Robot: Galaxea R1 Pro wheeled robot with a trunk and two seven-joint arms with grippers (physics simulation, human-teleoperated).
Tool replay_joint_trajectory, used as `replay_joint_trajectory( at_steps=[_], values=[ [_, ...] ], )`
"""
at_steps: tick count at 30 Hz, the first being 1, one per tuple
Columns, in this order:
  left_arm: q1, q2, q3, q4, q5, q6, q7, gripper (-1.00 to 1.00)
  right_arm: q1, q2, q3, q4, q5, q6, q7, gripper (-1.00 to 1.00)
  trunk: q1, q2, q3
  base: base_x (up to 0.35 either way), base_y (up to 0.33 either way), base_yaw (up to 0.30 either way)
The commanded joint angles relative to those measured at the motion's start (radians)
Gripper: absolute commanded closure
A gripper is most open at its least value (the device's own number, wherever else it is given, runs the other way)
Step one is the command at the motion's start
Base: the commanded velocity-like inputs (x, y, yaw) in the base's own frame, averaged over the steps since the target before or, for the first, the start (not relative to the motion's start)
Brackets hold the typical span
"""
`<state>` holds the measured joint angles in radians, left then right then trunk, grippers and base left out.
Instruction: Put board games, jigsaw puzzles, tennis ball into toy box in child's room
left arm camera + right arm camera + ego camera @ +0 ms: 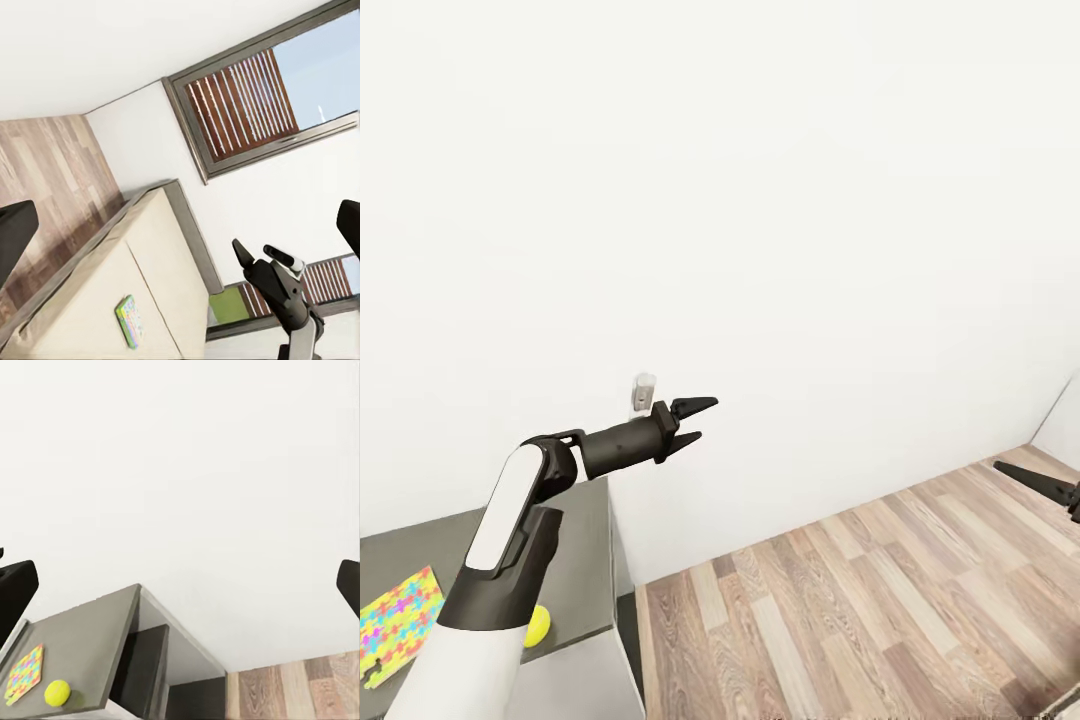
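left tool (698, 420) and right tool (259, 264) wide, empty; tennis ball (57, 692) beside jigsaw puzzle (23, 673) on table (90, 652)

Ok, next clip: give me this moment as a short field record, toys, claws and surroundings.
left claw: open, empty, raised beside the table's end
right claw: seen from the left wrist, empty; open or shut unclear
ball: on dark table, near its front edge
jigsaw: flat on the table, beside the ball
board game: lying on bed
floor: wood planks
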<state>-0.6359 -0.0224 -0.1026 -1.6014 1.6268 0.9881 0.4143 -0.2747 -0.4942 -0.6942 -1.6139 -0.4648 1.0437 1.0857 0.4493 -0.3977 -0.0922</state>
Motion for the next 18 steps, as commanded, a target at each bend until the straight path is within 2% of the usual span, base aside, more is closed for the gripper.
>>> replay_joint_trajectory(
  at_steps=[1,5,11,18],
  values=[
    [-0.001,0.0,0.001,0.0,0.01,0.002,0.011,-1.0,-0.002,-0.001,-0.001,0.0,0.003,0.003,0.004,-1.0,0.001,-0.002,-0.002,0.0,0.0,-0.287],
    [-0.001,0.001,0.002,0.0,0.01,0.002,0.011,-1.0,-0.004,-0.004,-0.001,0.0,0.007,0.003,-0.004,-1.0,0.001,-0.002,-0.002,0.0,0.0,-0.287],
    [-0.002,0.001,0.001,0.001,0.011,0.003,0.011,-1.0,-0.01,-0.003,-0.005,0.0,0.067,0.003,-0.099,-1.0,0.001,-0.002,-0.002,0.0,0.0,-0.287],
    [-0.003,0.0,0.0,0.001,0.01,0.002,0.012,-1.0,-0.013,-0.001,-0.006,0.0,0.1,0.003,-0.158,-1.0,0.001,-0.002,-0.002,0.0,0.0,-0.287]
  ],
)
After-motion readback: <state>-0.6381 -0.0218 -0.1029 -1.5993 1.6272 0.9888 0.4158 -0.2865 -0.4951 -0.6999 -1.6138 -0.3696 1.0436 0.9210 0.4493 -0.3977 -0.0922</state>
